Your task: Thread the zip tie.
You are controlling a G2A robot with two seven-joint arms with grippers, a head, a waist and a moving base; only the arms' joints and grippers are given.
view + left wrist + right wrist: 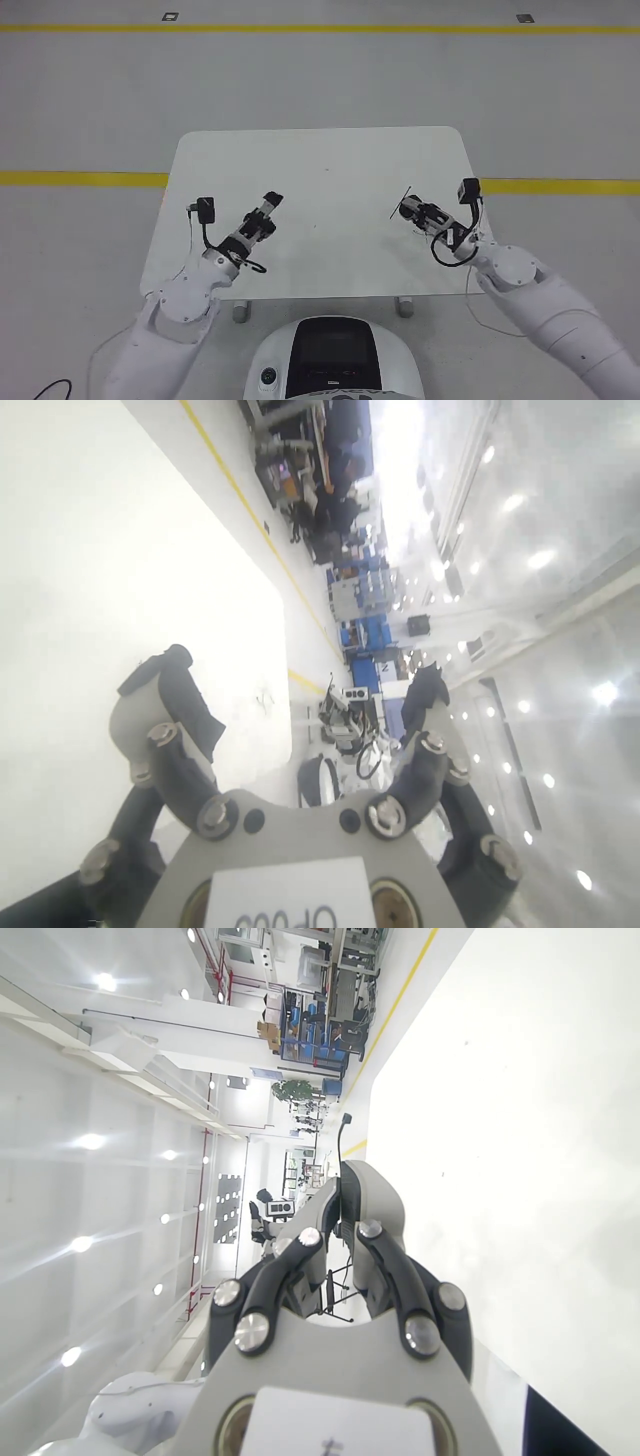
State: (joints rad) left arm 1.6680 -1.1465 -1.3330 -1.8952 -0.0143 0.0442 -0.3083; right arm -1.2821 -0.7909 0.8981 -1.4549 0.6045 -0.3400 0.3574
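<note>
- The left gripper (pixel 271 200) hangs over the left half of the table (pixel 320 150), near its front edge and angled toward the table's middle. Its fingers (pixel 170 672) are spread wide, with nothing between them.
- The middle of the table, between the two grippers, is bare white surface, and the grippers are well apart across it.
- The right gripper (pixel 404 208) hangs over the right half of the table, also near the front edge and turned in toward the middle. Its jaws are closed narrow, pinching the zip tie (pixel 341 1148).
- The zip tie is a thin dark strip held above the table's right half. It is lifted off the table and stands out straight past the fingertips. The free end carries a small blocky head. The other end sticks out on the other side of the grip.
- Progress, as I judge it: the tie is picked up and presented, but threading has not begun. There is no bend or loop, and nothing passes through the head.
- What seems left: bring the grippers together over the table's middle, have the empty one take a free part of the strap, curl it round, and feed the tail through the head.
</note>
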